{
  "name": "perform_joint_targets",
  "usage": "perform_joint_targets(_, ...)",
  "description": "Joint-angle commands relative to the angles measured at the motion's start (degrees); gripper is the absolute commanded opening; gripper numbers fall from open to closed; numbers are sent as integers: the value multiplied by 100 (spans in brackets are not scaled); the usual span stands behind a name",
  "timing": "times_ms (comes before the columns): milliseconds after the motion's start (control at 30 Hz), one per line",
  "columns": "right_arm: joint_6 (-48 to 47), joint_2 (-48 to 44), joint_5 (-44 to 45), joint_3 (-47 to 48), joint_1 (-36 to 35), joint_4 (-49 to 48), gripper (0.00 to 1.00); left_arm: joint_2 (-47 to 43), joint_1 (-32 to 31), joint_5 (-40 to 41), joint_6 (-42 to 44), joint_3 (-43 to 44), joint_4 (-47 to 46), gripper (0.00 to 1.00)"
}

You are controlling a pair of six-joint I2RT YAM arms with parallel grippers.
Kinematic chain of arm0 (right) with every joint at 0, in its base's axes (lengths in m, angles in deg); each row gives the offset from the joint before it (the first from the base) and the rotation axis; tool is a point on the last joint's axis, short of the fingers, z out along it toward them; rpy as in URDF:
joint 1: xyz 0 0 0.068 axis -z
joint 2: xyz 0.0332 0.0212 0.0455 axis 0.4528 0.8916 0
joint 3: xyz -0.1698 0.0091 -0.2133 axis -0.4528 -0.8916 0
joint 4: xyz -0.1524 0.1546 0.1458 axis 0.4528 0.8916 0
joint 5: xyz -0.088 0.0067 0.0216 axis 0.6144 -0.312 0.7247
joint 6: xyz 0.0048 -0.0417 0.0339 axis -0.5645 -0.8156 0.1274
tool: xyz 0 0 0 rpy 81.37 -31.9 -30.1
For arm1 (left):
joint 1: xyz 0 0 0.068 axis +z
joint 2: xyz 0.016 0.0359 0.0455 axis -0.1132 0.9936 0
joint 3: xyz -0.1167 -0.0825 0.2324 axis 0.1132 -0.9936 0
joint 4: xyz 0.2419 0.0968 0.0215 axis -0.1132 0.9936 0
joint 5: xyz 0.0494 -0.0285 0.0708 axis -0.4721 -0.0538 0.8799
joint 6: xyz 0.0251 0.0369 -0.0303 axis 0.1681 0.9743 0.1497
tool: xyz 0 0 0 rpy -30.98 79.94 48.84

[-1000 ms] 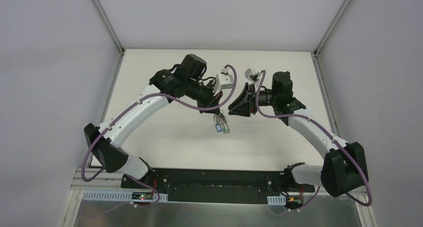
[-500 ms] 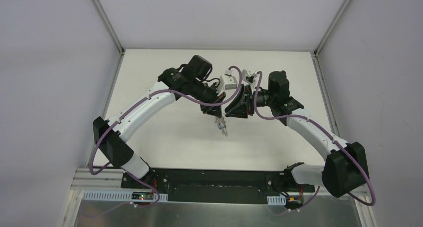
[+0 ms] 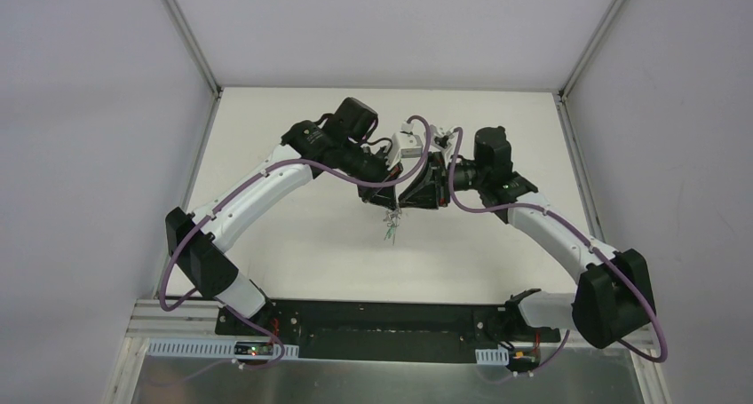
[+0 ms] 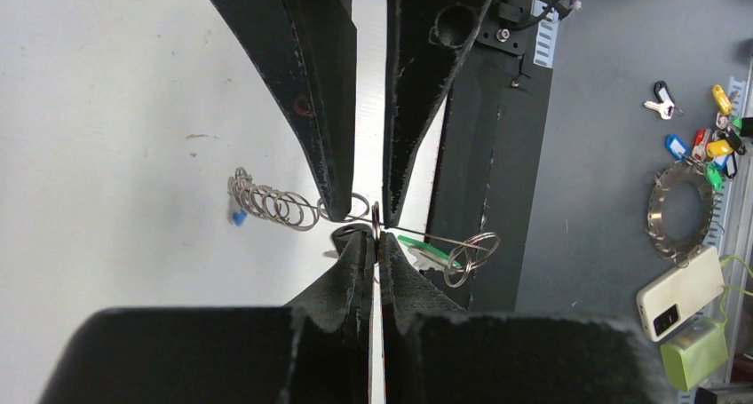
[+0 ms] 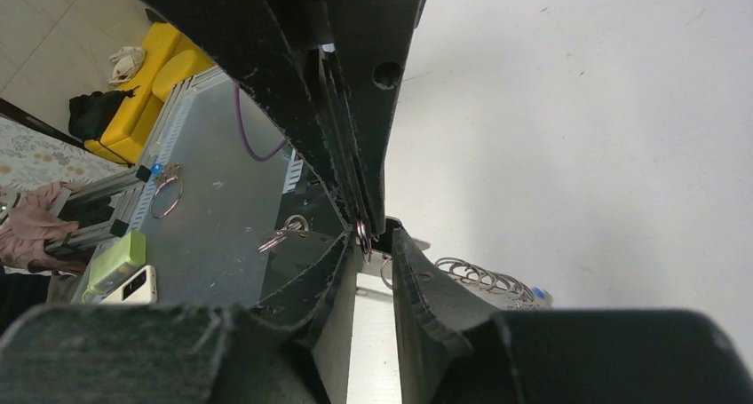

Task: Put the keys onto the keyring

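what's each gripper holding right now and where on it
Left gripper pinches the silvery metal keyring chain by one ring mid-chain, a green-headed key hanging from it. Right gripper brackets that ring, jaws apart; no clear hold.

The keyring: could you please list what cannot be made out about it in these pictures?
- Top view: the keyring is too small to tell its keys apart.
- Left wrist view: the chain hides most of the blue key; the left fingertips hide part of the black key.
- Right wrist view: the right hand blocks most of the keyring.

Background clutter, FYI:
You've got a white phone (image 4: 681,290), green box (image 4: 695,352) and toothed metal ring (image 4: 655,216) beyond the white table (image 4: 107,111).
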Motion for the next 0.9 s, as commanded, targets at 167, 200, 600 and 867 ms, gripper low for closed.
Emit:
perform_joint_targets(167, -10, 86, -40, 211, -88, -225, 19, -5, -36, -245, -105, 212, -171, 0)
perform_joint_targets(200, -4, 92, -45, 220, -89, -228, 18, 3, -37, -245, -109, 208, -172, 0)
perform_joint_targets(600, 151, 86, -40, 229, -100, -332, 0, 42, -32, -221, -64, 203, -172, 0)
perform_joint_targets(867, 1607, 62, -97, -81, 196, -1822, 0, -305, 102, -183, -18, -147, -576, 18)
